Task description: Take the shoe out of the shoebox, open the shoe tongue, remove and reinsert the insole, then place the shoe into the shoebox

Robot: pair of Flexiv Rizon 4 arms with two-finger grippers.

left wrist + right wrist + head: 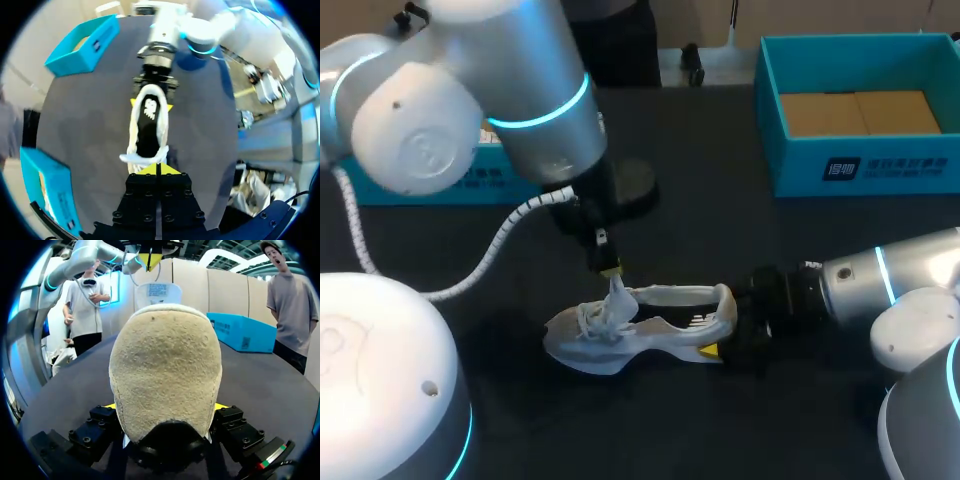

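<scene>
Left gripper (611,268) clenched on the tongue (617,298), right gripper (720,328) on the heel of the shoe (650,335) (mid-bench (720,230), well off the far edge). Shoebox (865,165) at far right corner, well apart from the shoe.

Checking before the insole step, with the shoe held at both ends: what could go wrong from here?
1. The left gripper pinches only the top edge of the white fabric tongue. It could slip free, or the pull could lift the white lace-up sneaker.
2. The right gripper clamps the heel alone, so the toe may pivot on the black table.
</scene>
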